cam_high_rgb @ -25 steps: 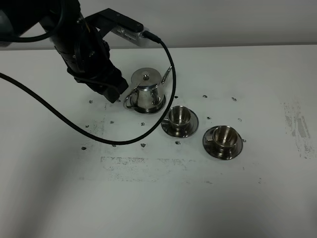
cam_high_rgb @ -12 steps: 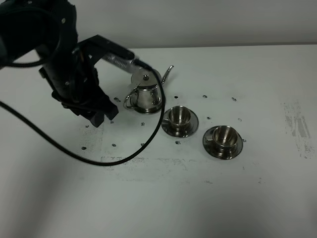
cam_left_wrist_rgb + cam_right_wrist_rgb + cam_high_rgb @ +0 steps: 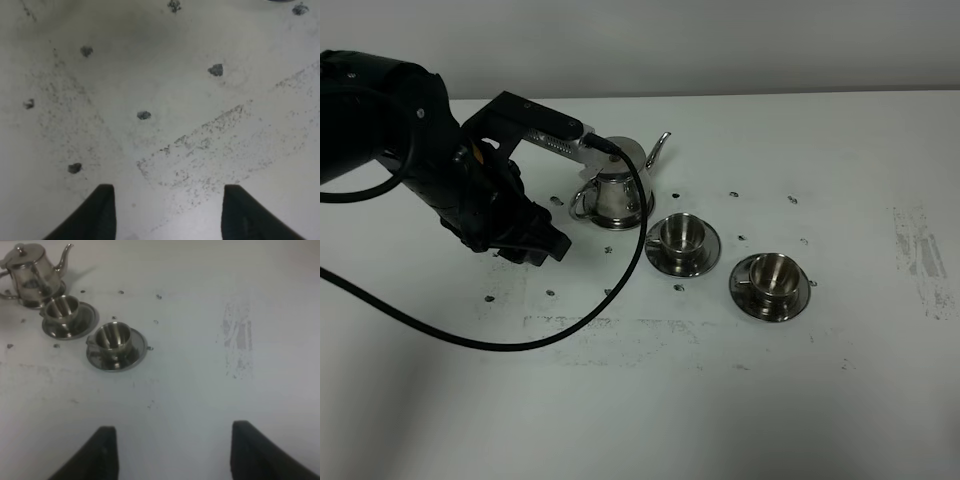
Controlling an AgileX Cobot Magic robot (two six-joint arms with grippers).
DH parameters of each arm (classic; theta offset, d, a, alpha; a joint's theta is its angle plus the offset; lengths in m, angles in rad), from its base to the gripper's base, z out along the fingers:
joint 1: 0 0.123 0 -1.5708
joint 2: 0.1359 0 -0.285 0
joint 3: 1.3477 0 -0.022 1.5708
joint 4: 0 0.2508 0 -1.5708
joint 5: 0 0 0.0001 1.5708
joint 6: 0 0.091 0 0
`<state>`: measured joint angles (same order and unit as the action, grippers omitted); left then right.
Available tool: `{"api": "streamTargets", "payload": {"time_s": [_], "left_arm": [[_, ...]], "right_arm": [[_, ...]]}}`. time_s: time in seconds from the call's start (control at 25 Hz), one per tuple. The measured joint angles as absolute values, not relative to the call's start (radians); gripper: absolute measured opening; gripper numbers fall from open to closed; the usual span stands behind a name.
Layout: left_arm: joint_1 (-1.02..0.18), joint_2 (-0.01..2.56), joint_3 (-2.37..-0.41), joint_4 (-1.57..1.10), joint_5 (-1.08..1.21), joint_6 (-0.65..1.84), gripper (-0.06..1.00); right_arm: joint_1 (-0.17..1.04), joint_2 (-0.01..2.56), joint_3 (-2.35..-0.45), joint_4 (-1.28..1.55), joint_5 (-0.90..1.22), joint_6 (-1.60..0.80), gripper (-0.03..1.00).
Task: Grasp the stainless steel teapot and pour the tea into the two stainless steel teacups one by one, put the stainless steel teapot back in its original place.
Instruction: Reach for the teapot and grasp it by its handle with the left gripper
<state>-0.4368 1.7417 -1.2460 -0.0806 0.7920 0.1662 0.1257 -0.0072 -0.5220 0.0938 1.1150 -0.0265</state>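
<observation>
The stainless steel teapot (image 3: 617, 190) stands upright on its round steel tray (image 3: 620, 222) at the table's back middle; the left arm's bracket hides part of its lid. It also shows in the right wrist view (image 3: 31, 272). The two steel teacups (image 3: 680, 233) (image 3: 772, 273) sit on saucers to its right, and both show in the right wrist view (image 3: 61, 309) (image 3: 112, 337). My left gripper (image 3: 550, 248) is open and empty, low over bare table left of the teapot; its wrist view (image 3: 167, 212) shows only speckled table. My right gripper (image 3: 170, 455) is open and empty, well short of the cups.
The white table (image 3: 650, 400) has dark specks and scuffed patches. The left arm's black cable (image 3: 620, 275) loops over the table in front of the teapot, close to the nearer cup's saucer (image 3: 705, 258). The right arm is outside the exterior view.
My left arm has drawn back from the teapot's handle, moving toward the front and sinking closer to the table. The teapot and cups have not moved.
</observation>
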Motion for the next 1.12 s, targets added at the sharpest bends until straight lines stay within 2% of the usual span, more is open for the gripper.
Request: {"api": "streamTargets", "payload": {"time_s": [0.28,0.8,1.12], "left_arm": [[-0.434,1.844,-1.350,-0.068,0.845,0.119,0.47],[-0.434,2.165,-1.860,0.048,1.187,0.179,0.47],[-0.434,2.276,-1.971,0.051,1.194,0.207,0.47]], "right_arm": [[0.126,-0.007,-0.522,0.094,1.115,-0.027,0.48],[0.126,-0.007,-0.522,0.094,1.115,-0.027,0.48],[0.126,-0.007,-0.522,0.094,1.115,-0.027,0.48]]}}
